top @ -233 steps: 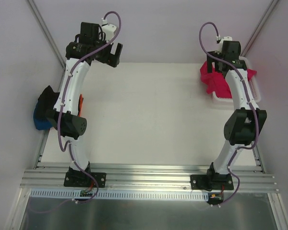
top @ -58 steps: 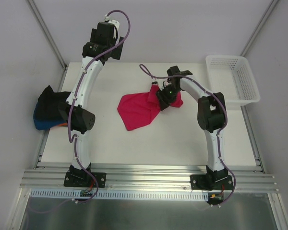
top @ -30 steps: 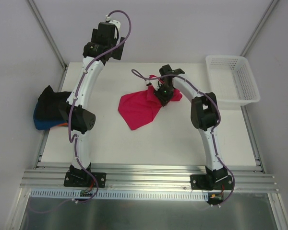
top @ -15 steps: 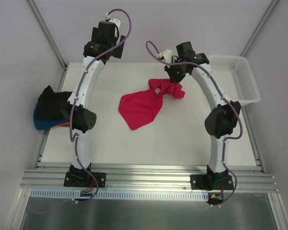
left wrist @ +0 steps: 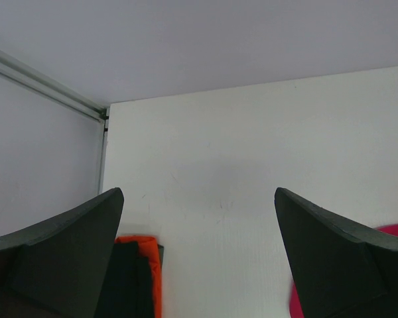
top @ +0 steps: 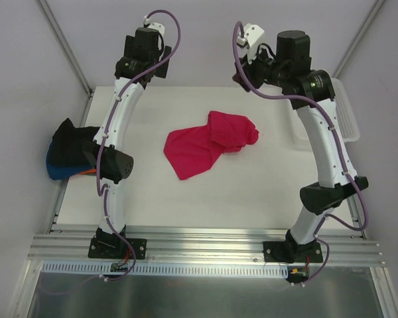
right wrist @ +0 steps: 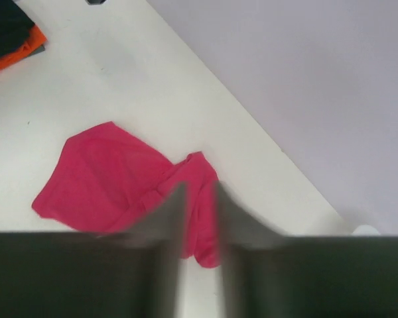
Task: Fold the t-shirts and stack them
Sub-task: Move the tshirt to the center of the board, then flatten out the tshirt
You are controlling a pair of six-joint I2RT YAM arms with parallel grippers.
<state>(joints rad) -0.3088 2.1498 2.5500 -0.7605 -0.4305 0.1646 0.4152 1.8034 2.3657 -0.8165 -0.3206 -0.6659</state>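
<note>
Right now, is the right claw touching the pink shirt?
Apart. The right wrist view shows the right claw high above the pink shirt lying on the table.

1. My left arm (top: 118,106) and right arm (top: 325,140) wear smooth white shells with rounded black joint housings.
2. A thin purple cable (top: 164,20) runs along each arm.
3. Black base plates (top: 117,246) sit at 6 o'clock.
4. My left gripper (left wrist: 198,193) has dark grey wedge fingers (left wrist: 66,252); my right gripper (right wrist: 200,189) shows blurred grey ones.
</note>
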